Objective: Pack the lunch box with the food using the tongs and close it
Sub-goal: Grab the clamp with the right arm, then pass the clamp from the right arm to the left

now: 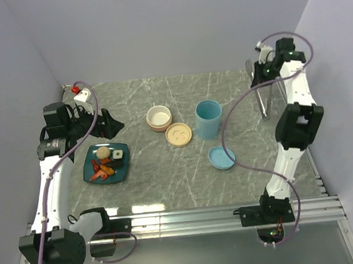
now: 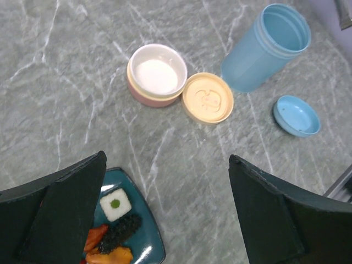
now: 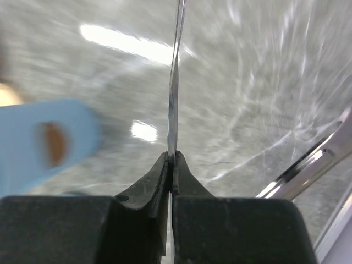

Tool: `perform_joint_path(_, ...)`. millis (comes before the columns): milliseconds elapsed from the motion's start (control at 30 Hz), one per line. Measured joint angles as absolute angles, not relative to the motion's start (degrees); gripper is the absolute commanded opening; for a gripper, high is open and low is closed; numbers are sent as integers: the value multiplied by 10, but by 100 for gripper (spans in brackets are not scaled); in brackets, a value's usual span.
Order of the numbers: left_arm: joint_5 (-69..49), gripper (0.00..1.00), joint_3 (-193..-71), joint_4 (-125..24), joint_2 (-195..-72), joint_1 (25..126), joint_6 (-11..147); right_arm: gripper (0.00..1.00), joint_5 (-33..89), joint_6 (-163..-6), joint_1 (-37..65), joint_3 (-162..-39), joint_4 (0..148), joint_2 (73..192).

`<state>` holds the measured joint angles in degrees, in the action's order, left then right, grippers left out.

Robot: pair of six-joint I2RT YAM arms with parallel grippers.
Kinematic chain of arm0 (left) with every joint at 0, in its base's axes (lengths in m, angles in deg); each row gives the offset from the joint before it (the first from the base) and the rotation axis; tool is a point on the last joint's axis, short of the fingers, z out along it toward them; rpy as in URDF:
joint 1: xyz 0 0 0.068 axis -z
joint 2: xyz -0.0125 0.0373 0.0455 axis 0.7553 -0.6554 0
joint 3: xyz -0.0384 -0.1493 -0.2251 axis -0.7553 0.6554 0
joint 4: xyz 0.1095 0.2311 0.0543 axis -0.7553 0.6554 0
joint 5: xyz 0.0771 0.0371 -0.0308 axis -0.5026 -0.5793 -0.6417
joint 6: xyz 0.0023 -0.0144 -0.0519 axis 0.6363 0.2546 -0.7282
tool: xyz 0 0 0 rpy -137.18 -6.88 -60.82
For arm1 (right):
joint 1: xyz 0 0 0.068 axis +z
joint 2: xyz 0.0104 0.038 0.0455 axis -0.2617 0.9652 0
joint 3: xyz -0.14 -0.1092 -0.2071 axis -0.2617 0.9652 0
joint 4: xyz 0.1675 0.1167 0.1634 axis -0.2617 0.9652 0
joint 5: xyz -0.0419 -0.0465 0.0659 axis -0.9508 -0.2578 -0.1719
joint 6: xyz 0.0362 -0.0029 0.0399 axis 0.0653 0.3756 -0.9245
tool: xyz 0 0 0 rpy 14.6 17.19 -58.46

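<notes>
Right claw (image 3: 171, 159) is clamped shut on one thin arm of the tongs (image 3: 174, 82). The tongs (image 1: 262, 103) are held up at the far right of the table (image 1: 168, 176), hanging down toward it. Tip contact with the table cannot be judged. A second silvery bar is seen at the lower right of the right wrist view; whether it is the other tong arm cannot be told.

Left claw (image 2: 165, 165) is spread wide with nothing gripped, and is held above the far edge of the plate (image 1: 119, 172).

Layout on the table:
- blue cup (image 1: 209, 118): upright, open, right of centre
- plate: dark teal, square, near left
- pink bowl (image 1: 159, 117): open, left of the cup
- beige lid (image 1: 179, 133): laid flat, touching the bowl's near right side
- blue lid (image 1: 221, 158): laid flat, near side of the cup, apart from it

All the food is seen on the plate: pale ball (image 1: 103, 152), roll slice (image 1: 117, 155) just beside it, red-orange pieces (image 1: 101, 171) on the near side.
</notes>
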<state>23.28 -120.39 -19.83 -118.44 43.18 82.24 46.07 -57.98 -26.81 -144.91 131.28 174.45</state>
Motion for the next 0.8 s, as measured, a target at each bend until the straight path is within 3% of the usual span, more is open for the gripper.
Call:
perform_joint_path(433, 298, 100, -1229, -315, -1143, 431, 720, 0, 713, -697, -260, -1416, 1257, 1451)
perform_joint_path(633, 364, 99, -1204, -483, -1113, 432, 576, 0, 798, -927, -199, -1262, 967, 1338)
perform_joint_path(800, 374, 100, -1144, -652, -1111, 450, 427, 0, 809, -1169, -113, -1186, 676, 1318)
